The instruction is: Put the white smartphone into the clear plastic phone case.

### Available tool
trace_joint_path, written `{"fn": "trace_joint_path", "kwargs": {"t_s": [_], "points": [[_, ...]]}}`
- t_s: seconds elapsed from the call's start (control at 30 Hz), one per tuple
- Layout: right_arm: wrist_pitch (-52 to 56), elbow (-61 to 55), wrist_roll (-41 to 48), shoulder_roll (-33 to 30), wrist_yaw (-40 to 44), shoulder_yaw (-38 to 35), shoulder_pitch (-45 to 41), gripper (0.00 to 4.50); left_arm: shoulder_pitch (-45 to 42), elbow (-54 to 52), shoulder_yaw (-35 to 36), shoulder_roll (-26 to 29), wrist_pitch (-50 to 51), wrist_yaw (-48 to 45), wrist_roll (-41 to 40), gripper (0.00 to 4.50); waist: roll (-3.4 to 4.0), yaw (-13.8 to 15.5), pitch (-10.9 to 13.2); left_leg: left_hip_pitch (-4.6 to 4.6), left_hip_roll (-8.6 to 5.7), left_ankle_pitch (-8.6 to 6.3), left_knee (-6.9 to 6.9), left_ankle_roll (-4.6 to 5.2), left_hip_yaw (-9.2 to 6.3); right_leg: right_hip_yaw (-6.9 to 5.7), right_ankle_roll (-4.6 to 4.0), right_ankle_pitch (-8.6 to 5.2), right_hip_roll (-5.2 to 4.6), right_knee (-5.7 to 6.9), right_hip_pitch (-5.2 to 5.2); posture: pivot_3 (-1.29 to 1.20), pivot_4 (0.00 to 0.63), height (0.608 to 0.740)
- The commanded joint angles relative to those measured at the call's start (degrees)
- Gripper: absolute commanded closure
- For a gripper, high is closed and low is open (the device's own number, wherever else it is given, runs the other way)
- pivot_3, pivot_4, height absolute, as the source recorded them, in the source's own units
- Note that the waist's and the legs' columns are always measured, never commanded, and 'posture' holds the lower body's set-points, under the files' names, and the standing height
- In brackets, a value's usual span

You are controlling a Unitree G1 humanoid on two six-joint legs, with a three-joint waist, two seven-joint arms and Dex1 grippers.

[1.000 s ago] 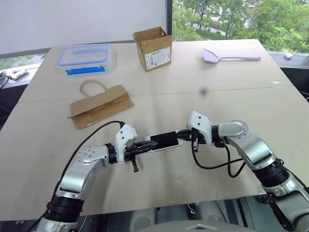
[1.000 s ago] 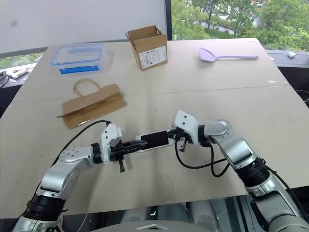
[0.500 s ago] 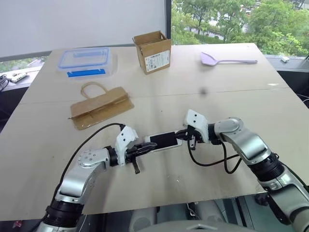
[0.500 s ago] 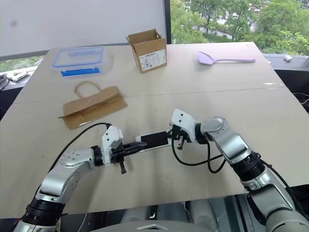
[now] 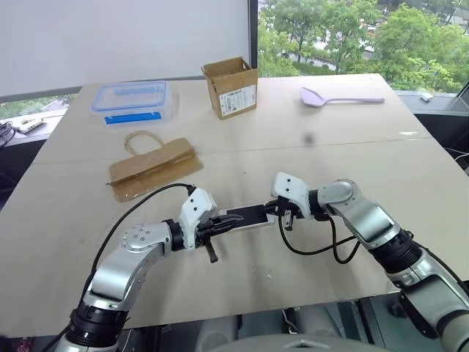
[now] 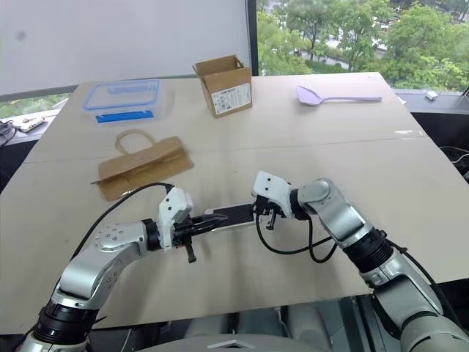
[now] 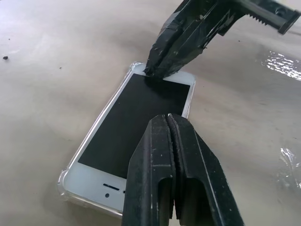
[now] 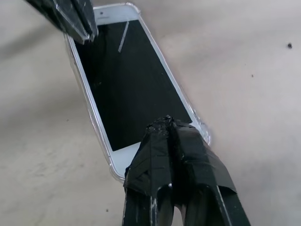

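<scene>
Both grippers, left and right, are closed and empty, left tip raised over, right tip pressing one end of, the phone lying in the case between them; stiff, slippery glass, so press corners gently

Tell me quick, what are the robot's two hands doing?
Left gripper: shut, tip over the white smartphone, holding nothing.
Right gripper: shut, tip at the phone's other end, holding nothing.
</scene>
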Motion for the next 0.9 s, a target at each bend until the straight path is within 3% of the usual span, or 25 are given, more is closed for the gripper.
{"fn": "trace_joint_path", "kwargs": {"t_s": [0.03,0.47,0.73,0.9], "points": [[0.1,9.5,-6.0,-1.8,2.6,11.2,6.2,4.50,-0.4,-0.7,0.0,0.3,-0.2,0.4,0.0,4.46,0.01,0.0,0.0,0.01,0.01,-0.01,0.00,-0.01,0.01,-0.01,0.00,0.00,-0.04,-0.02,0.00,0.00,0.150,0.740],[-8.5,12.1,-8.5,-1.6,5.6,9.5,6.5,4.50,0.5,2.8,-2.5,1.5,0.8,2.0,4.2,4.46,0.27,0.0,-0.5,0.03,0.13,0.00,-0.59,-0.01,0.10,-0.05,-0.01,0.00,-0.08,-0.66,0.00,0.00,0.150,0.740],[-7.4,6.3,2.4,1.3,5.1,-2.9,7.5,4.50,0.0,0.3,-5.7,0.3,4.0,4.8,5.3,4.46,0.31,0.2,-0.4,-0.05,0.19,-0.01,-0.66,-0.01,0.11,-0.06,-0.01,0.00,-0.13,-0.83,-0.01,0.00,0.150,0.740],[-4.8,2.1,6.3,-1.0,7.9,-5.4,8.3,4.50,-1.6,-1.8,-8.0,-1.2,7.2,7.3,5.4,4.46,0.59,0.4,0.1,-0.30,-0.03,-0.01,-0.67,0.00,0.16,-0.06,0.00,0.00,-0.18,-0.89,-0.16,0.00,0.150,0.740]]}}
